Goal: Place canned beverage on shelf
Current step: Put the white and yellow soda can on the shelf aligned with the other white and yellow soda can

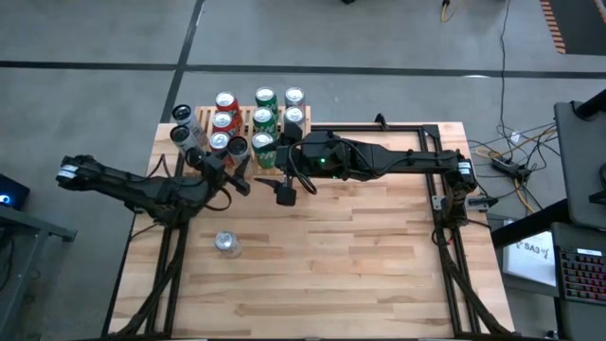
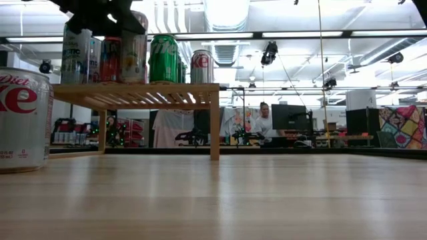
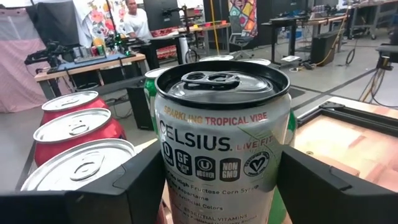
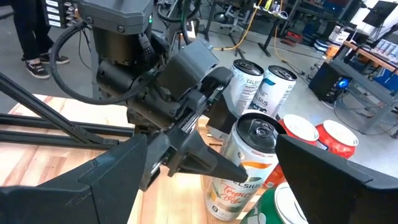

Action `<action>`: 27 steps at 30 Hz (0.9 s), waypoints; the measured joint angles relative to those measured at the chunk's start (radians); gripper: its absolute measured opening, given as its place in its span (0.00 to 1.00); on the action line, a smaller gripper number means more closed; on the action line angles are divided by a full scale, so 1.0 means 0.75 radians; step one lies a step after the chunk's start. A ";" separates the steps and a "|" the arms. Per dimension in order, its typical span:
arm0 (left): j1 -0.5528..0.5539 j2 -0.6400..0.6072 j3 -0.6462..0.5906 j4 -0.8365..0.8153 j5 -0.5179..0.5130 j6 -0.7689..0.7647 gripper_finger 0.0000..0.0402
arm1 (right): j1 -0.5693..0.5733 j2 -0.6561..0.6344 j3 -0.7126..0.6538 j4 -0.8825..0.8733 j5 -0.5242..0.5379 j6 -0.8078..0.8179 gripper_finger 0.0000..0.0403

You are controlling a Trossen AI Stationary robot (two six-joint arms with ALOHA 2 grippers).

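Can (image 3: 221,143), a Celsius, is standing at the front edge of the shelf (image 2: 147,93), with the left claw (image 3: 217,186) gripping it, one finger pressing each side. In the low view its base seems to be resting on the slats, though I cannot tell whether it is sitting flat.

The risks, running across the shelf from its left end to its right:

- The red cans (image 3: 74,127) are crowding just beside the left finger. If the claw is opening wide here, that finger is likely pushing into the nearest one and knocking the row toward the back of the shelf.
- The can itself is sitting at the shelf's front edge, so a claw dragging on it while backing away is risking tipping it off onto the worktop.
- The green cans (image 1: 263,119) are standing just beside it on the other side, so the right finger is facing the same squeeze.
- The right claw (image 1: 284,192) is hanging wide and empty just in front of the shelf, near the left claw. If the left arm is pulling out on that side, the two are risking a collision.

A Diet Coke (image 1: 225,243) is waiting on the worktop, well in front of the shelf.
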State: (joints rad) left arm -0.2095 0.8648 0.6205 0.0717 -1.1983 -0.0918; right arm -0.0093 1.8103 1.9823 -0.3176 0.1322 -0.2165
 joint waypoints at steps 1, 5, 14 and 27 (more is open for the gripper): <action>0.003 0.004 0.000 0.000 0.000 -0.004 0.62 | 0.000 0.000 0.000 -0.001 0.000 0.000 0.85; 0.015 0.020 0.000 0.004 0.000 -0.011 0.62 | 0.000 0.000 0.000 -0.003 0.000 0.000 0.85; 0.033 0.047 0.000 0.011 -0.001 -0.036 0.63 | 0.000 0.000 0.000 -0.022 0.000 0.000 0.85; 0.035 0.049 0.000 0.016 -0.043 -0.035 0.66 | 0.000 0.000 0.000 -0.033 0.000 0.000 0.85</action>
State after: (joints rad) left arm -0.1829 0.9016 0.6205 0.0834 -1.2303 -0.1177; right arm -0.0093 1.8103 1.9823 -0.3420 0.1322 -0.2163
